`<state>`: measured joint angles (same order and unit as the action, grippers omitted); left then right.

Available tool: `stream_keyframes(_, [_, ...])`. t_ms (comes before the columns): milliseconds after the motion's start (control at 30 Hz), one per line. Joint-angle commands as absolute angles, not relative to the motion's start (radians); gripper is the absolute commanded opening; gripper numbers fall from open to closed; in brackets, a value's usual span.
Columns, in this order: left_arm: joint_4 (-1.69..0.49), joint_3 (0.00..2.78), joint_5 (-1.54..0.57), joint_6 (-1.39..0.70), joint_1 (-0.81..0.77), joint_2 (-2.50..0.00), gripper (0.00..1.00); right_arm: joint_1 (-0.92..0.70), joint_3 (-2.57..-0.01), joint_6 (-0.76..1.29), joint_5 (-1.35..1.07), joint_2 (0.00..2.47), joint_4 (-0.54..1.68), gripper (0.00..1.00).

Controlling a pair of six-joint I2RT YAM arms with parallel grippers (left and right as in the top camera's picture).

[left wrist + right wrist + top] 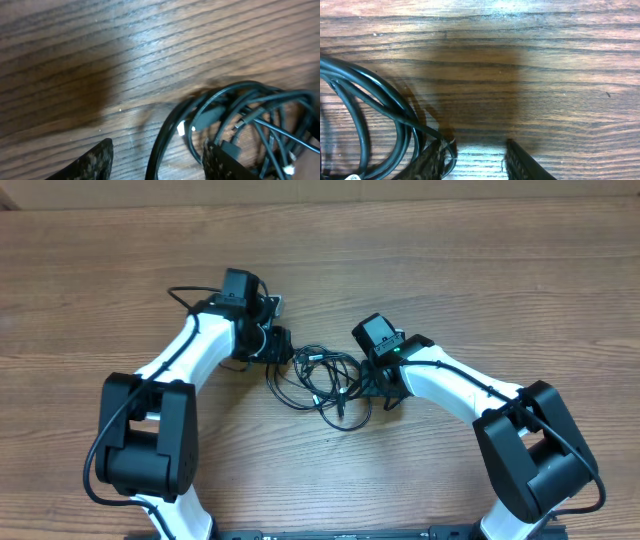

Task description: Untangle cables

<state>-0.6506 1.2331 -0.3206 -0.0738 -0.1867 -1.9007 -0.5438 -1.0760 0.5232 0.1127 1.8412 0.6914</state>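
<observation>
Progress: we judge the work barely begun. The cables (322, 378) lie in one knotted heap of loops on the wooden table (450, 260), between the two arms.
Left gripper (159, 146): released, jaws wide. One loop runs between them, with the heap just beside.
Right gripper (476, 144): released, bare wood between the jaws. Loops lie beside one finger, and a thin strand touches it.
Left to do: all the separating.

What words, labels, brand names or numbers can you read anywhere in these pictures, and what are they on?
No readable text in any view.
cables: no print visible on cords or plugs; the plugs are blurred in the left wrist view.
left arm and right arm: no legible labels, only a small green light on the right one.
table: wood grain only, no markings.
</observation>
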Motion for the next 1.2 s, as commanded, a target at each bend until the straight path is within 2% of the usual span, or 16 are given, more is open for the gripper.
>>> stream_keyframes(0, [-0.689,1.260,-0.411,0.001,-0.156,-1.901,0.59,-0.535,-1.048,0.522,0.135,1.860,0.691,0.38])
stream_keyframes(133, [-0.725,1.243,-0.374,0.000,-0.164,-1.907,0.56,-0.535,-1.048,0.522,0.135,1.860,0.689,0.41])
stream_keyframes(433, [-0.645,1.201,-0.295,-0.049,-0.193,-1.933,0.47,-0.535,-1.048,0.502,0.130,1.860,0.679,0.52])
stream_keyframes(633, [-0.633,1.201,-0.296,-0.053,-0.193,-1.968,0.46,-0.535,-1.048,0.440,0.100,1.860,0.653,0.62])
stream_keyframes(700, [-0.635,1.201,-0.296,-0.053,-0.191,-1.968,0.43,-0.535,-1.048,0.440,0.095,1.860,0.653,0.68])
stream_keyframes(767, [-0.635,1.201,-0.296,-0.053,-0.191,-1.968,0.38,-0.535,-1.048,0.440,0.091,1.860,0.653,0.80])
stream_keyframes(867, [-0.635,1.201,-0.296,-0.053,-0.191,-1.968,0.37,-0.535,-1.048,0.440,0.089,1.860,0.653,0.91])
stream_keyframes(967, [-0.635,1.201,-0.296,-0.053,-0.191,-1.968,0.35,-0.535,-1.060,0.441,0.088,1.856,0.669,0.91])
stream_keyframes(1167, [-0.635,1.201,-0.296,-0.053,-0.191,-1.968,0.33,-0.537,-1.102,0.440,0.053,1.834,0.686,0.97])
